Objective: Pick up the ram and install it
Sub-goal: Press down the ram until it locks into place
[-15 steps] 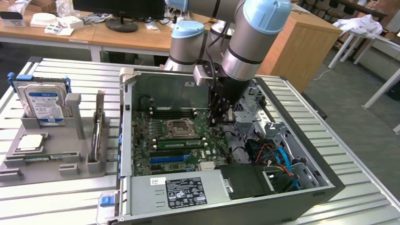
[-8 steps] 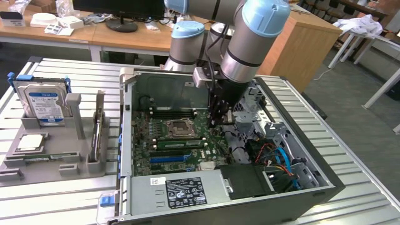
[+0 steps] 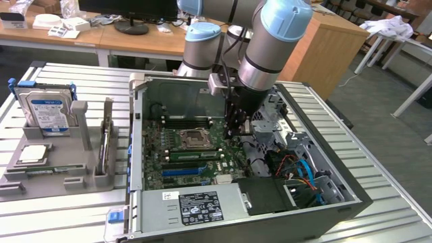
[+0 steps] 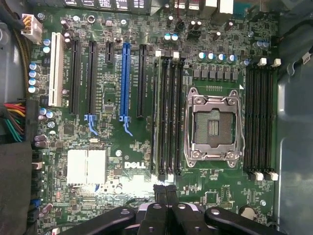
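Claw (image 3: pixel 231 132) pressed together, fingertips touching, nothing pinched – poised low inside the open computer case (image 3: pixel 337 195), over the motherboard (image 3: pixel 157 152). In the wrist view, closed claw (image 4: pixel 166 188) hanging just off the end of the memory slots (image 4: pixel 168 112) beside the CPU socket (image 4: pixel 212 125).

Exterior view, from its left to its right:

- Slatted metal desk (image 3: pixel 68 71) carrying a grey holder tray (image 3: pixel 60 162).
- Silver hard drive (image 3: pixel 44 109) with blue label, upright in the tray's rear compartment.
- Case lying on its side, lid off, board exposed.
- CPU socket (image 3: pixel 196 137) near mid-board, empty, metal frame shut.
- Ram (image 3: pixel 192 155) – green stick standing on edge in a slot just beside the socket, on the side nearer the camera. Apart from the claw, not gripped.
- Blue expansion slot (image 3: pixel 182 171) nearer the camera again, parallel to the ram.
- Power supply (image 3: pixel 192 205) with label at the near edge of the case.
- Arm descending from above, just to the right of the socket.
- Bundle of red, orange and blue cables (image 3: pixel 304 174) at the right end of the case.
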`<state>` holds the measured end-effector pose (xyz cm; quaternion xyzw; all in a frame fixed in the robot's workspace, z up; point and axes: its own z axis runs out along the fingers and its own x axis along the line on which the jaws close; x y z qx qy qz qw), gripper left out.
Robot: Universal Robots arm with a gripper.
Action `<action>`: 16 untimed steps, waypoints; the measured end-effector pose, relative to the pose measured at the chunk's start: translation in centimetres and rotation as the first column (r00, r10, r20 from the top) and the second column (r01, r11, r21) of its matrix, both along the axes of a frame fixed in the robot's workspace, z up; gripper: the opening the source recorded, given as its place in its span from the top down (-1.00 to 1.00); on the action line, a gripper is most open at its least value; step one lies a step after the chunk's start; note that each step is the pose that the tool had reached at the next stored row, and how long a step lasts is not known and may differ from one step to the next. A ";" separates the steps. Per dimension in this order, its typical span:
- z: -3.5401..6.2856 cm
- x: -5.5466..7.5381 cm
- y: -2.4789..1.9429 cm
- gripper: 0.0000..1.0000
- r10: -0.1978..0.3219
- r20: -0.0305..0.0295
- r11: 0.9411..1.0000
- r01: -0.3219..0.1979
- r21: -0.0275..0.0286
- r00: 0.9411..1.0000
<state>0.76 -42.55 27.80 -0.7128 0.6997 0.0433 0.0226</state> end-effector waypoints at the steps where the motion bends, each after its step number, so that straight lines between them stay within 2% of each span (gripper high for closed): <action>1: 0.00 0.0 0.00 0.79 0.000 0.000 1.000 0.000 0.000 1.000; 9: -0.01 -0.1 0.00 0.79 0.000 0.000 1.000 0.000 0.000 1.000; 16: -0.55 -0.2 0.00 0.79 0.000 0.000 1.000 0.000 0.000 1.000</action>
